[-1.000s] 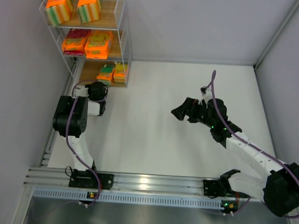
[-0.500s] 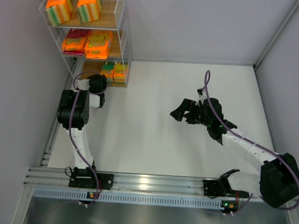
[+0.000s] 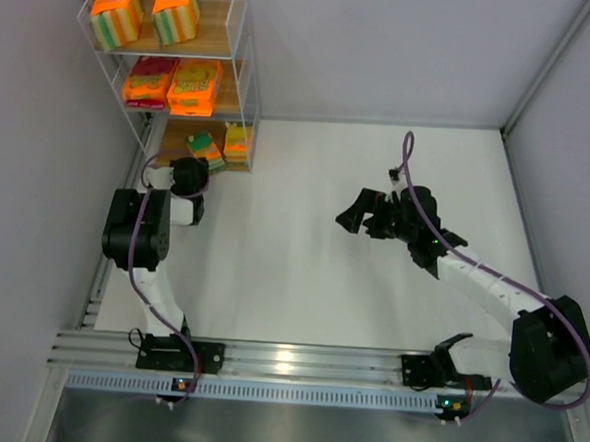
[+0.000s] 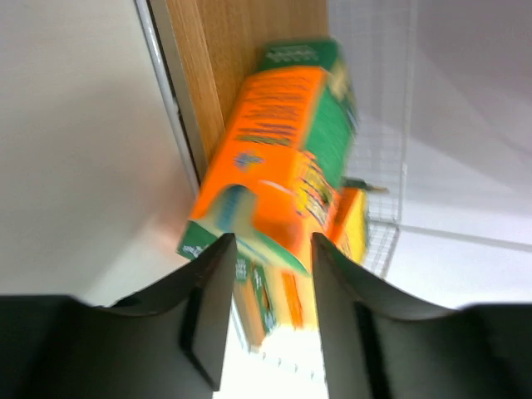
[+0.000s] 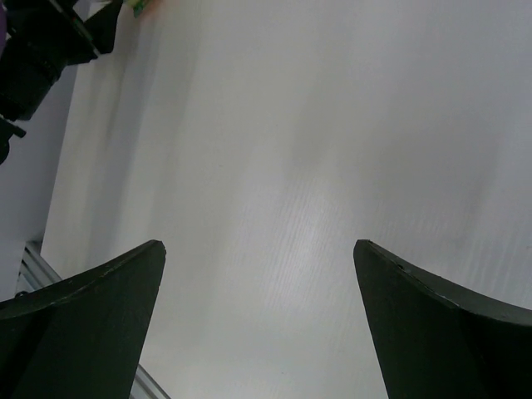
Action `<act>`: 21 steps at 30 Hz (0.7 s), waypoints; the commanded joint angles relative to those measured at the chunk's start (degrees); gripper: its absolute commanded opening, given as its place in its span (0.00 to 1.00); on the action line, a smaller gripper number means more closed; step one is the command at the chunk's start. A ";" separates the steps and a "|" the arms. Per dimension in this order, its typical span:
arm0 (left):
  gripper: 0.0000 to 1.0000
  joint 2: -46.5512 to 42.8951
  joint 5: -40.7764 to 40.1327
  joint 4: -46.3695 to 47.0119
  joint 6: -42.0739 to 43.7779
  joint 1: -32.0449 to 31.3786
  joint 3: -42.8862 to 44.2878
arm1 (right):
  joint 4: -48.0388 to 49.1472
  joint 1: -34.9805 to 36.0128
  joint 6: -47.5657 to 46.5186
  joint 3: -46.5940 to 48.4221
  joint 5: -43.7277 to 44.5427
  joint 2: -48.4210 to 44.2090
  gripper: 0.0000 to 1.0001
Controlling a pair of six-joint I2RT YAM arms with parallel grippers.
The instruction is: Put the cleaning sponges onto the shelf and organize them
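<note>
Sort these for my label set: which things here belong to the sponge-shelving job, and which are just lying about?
Job:
- sponge packs on the boards
- tilted pack
- shelf
- left pincer, at the tilted pack

Just there:
- right pincer, open over the table
- rail

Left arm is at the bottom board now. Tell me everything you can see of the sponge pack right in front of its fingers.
The sponge pack is a blocky box with a bright orange printed face and green sides; the wrist view is blurred, so the print cannot be read. It is on the bottom wooden board of the shelf, skewed to the board's edge. The left gripper brackets its near end, but whether it clamps is unclear. A second pack sits close behind it.
</note>
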 commanded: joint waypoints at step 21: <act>0.49 -6.56 15.87 -13.06 15.12 12.15 0.24 | -6.80 -1.14 -3.94 -0.26 5.50 -16.25 0.99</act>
